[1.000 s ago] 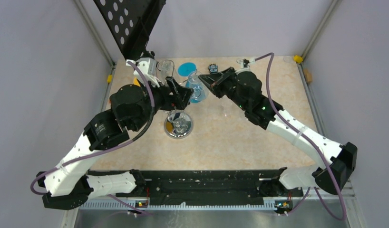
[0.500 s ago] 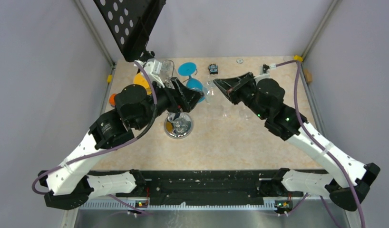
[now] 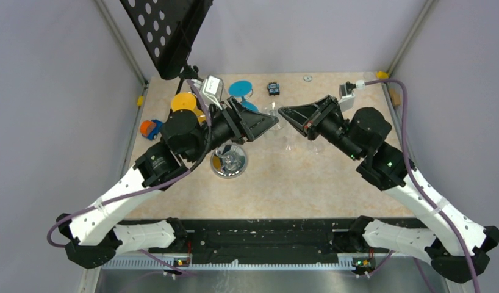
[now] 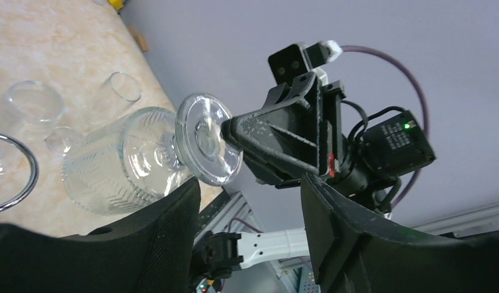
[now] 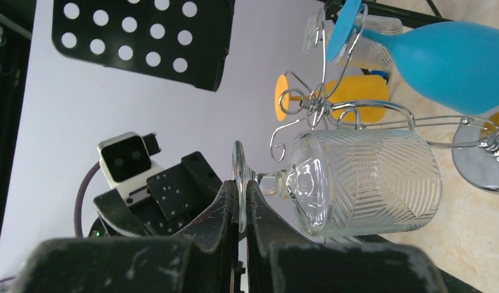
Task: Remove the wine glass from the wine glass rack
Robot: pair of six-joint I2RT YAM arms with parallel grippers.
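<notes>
**A:** Now, item one: the wine glass?

**B:** Wine glass [image 5: 363,183], clear, cut pattern on the bowl. It hangs upside down in the air, above the table [image 3: 308,177]. Its bowl is just beside the curled wire arms of the wine glass rack [image 5: 317,110]. Whether it touches the wire cannot be told.

**A:** Held by?

**B:** Right gripper [image 5: 242,195], fingers pinched tight on the rim of the glass's foot disc.

**A:** Item two: the left gripper?

**B:** Left gripper [image 4: 247,189], jaws apart, nothing between them. The glass lies just beyond its fingertips.

**A:** Rack stock?

**B:** One blue glass [image 5: 442,58] and one yellow glass [image 5: 357,101], both hanging by their feet from the hooks. The rack's round chrome base [image 3: 229,162] stands on the table.
</notes>
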